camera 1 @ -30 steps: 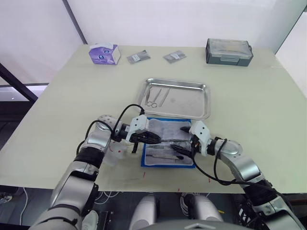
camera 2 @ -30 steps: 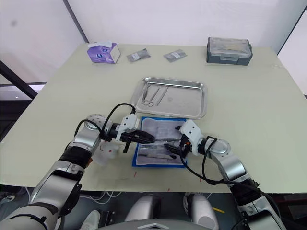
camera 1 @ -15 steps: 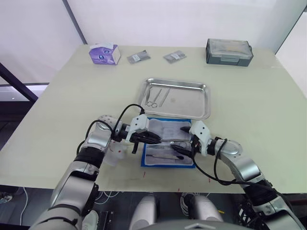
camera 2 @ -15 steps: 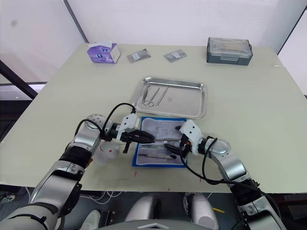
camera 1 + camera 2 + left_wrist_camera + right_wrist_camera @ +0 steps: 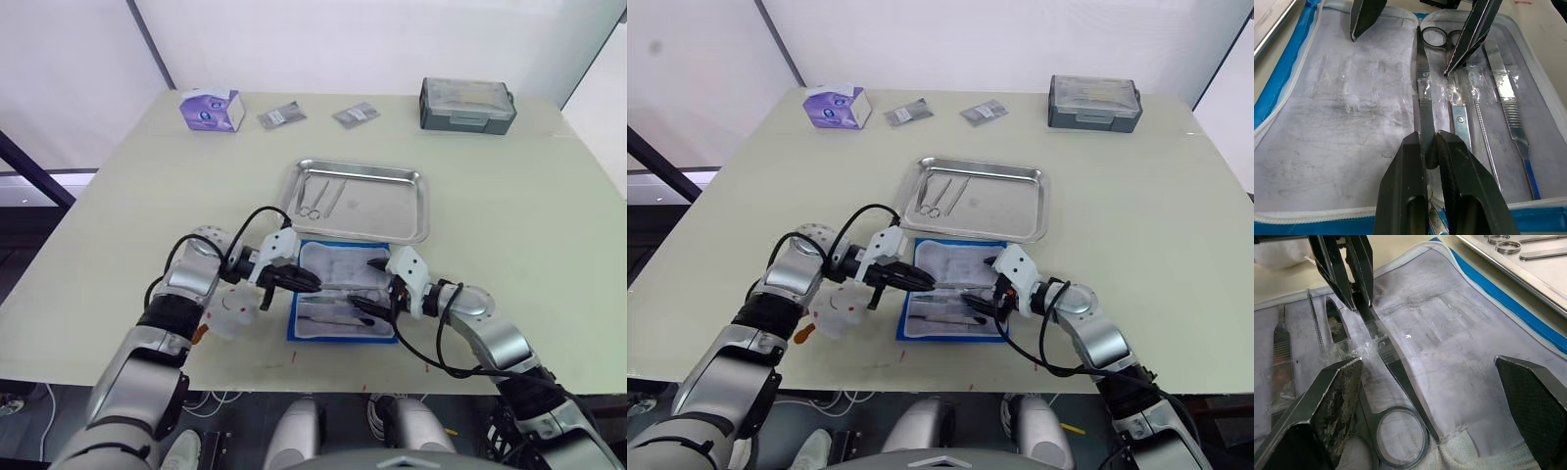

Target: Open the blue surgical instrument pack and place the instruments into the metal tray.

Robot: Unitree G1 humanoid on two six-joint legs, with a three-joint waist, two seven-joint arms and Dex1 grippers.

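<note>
Left eye view: I see the blue surgical instrument pack [image 5: 343,304] lying open in the lower middle of the frame, just below the metal tray [image 5: 411,211], which sits at the centre of the tabletop [image 5: 118,196]. Three instruments already lie in the tray's left part: a pair of ring-handled scissors [image 5: 311,198] and a slim tool on each side.

My left gripper [image 5: 313,284] reaches over the pack's left edge. In the left wrist view its fingers [image 5: 1403,196] are closed on a slim flat handle [image 5: 1423,105] that runs up the middle of the clear pockets. Beside that handle, under the plastic, I see scissors [image 5: 1452,73], a thin probe [image 5: 1481,122] and a scalpel [image 5: 1508,98].

My right gripper [image 5: 370,286] sits over the pack's right side. In the right wrist view its fingers [image 5: 1327,401] are spread wide apart, holding nothing, with the scissors' ring between them.

Along the upper edge of the tabletop I see a purple-white tissue box [image 5: 212,109] at upper left, two small grey packets [image 5: 281,117] [image 5: 356,116] in the upper middle, and a grey lidded box [image 5: 468,105] at upper right.
</note>
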